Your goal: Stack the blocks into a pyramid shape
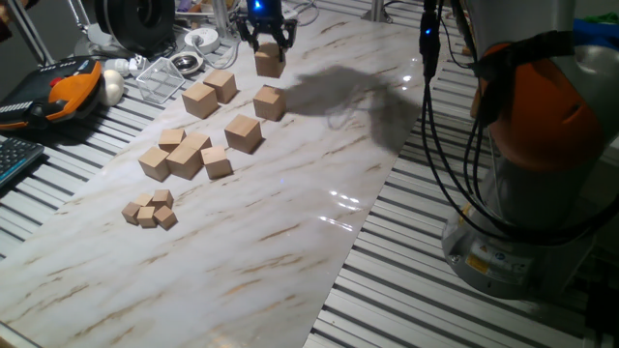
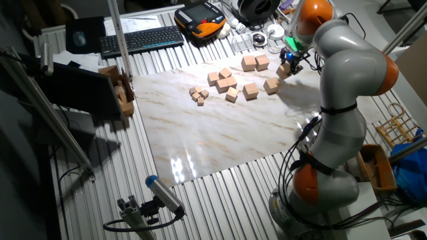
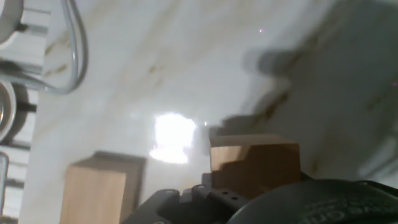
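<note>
Tool (image 2: pixel 289 67) grips block (image 2: pixel 285 71) above marble board (image 2: pixel 220 133); other blocks (image 2: pixel 251 91) nearby.

I count five large plain wooden blocks, light tan, smooth and unmarked. One block (image 1: pixel 269 63) (image 2: pixel 283 71) (image 3: pixel 254 163) hangs clear of the bench (image 1: pixel 319 155), pinched in my tool (image 1: pixel 267 43), its faces roughly level. On the marble, a pair of blocks (image 1: pixel 210 93) (image 2: pixel 255 63) sits side by side and touching. A single block (image 1: pixel 270 101) (image 2: pixel 271 85) lies just beside the held one, and another (image 1: pixel 243 132) (image 2: pixel 251 91) rests apart, nearer me. All four sit flat, none stacked.
</note>
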Tool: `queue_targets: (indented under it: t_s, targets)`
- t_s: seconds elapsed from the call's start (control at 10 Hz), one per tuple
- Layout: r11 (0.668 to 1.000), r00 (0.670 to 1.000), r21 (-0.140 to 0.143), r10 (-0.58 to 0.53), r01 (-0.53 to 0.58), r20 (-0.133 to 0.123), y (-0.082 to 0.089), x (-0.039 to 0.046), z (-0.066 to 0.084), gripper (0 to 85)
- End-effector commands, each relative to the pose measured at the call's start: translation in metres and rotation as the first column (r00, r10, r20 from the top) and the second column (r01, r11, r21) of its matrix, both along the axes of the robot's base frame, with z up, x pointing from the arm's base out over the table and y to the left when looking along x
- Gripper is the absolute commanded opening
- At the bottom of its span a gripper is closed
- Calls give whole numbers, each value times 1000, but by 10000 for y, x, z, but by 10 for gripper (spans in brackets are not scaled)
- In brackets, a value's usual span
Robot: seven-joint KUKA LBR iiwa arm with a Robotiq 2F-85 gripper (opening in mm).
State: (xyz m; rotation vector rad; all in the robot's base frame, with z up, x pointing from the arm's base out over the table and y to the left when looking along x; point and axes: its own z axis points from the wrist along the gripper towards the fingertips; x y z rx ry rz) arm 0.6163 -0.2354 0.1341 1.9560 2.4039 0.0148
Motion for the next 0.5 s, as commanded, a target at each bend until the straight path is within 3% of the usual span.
queue_targets:
  t_s: [0.0, 0.1, 0.4]
  targets:
    - [1000, 1000, -4, 9, -9, 3, -151, 13, -31, 0]
    - [1000, 1000, -11, 23, -23, 4, -202, 47, -94, 0]
    - [999, 999, 8, 43, -43, 4, -276, 148, -303, 0]
